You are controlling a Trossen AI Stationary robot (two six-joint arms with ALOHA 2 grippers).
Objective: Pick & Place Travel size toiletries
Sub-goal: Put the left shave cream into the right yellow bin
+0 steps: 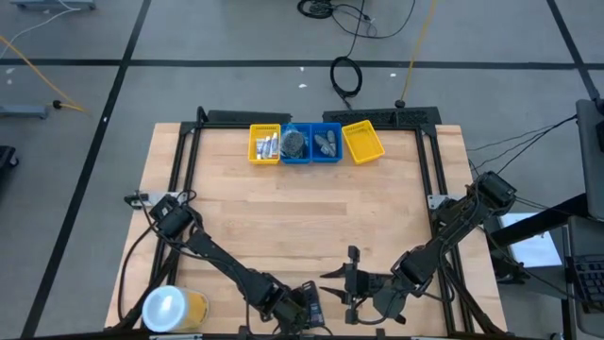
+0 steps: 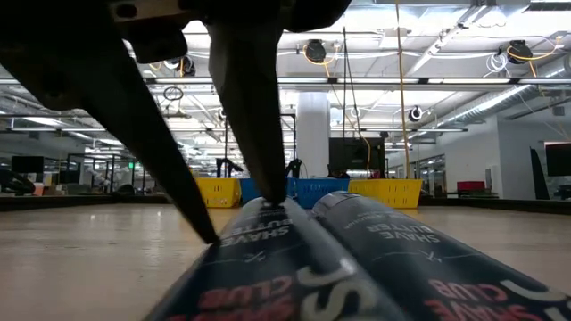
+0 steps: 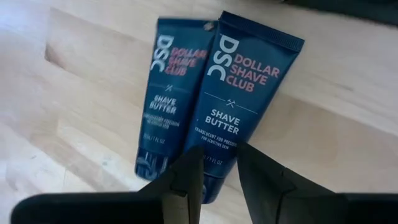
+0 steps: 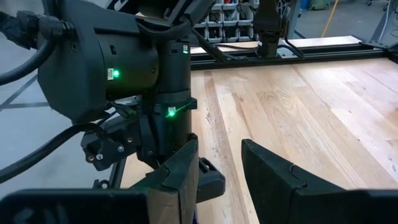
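Two navy tubes lettered "Shave Butter" lie flat side by side on the wooden table near its near edge. My left gripper [image 3: 219, 168] is open over the cap end of one tube [image 3: 239, 93], one finger on each side of it. The other tube [image 3: 168, 99] lies beside it. In the low view one fingertip [image 2: 212, 236] is outside that tube [image 2: 268, 259]. The other fingertip [image 2: 277, 201] is in the crease next to the second tube [image 2: 401, 259]. My right gripper [image 1: 351, 283] hangs open and empty above the table nearby. My left gripper's fingers stand at the two sides of one tube's cap end [image 3: 217, 163]. They point steeply down, slanting in from the table's far left. Whether the pads touch the tube I cannot tell. The tube lies flat on the table.
Along the far edge stand a yellow tray [image 1: 265, 144], two blue trays [image 1: 295, 144] [image 1: 327, 144] and another yellow tray [image 1: 362, 142]. A white-topped yellow round container [image 1: 172, 308] stands at the near left corner. The left arm [image 4: 124, 81] is close in front of my right gripper.
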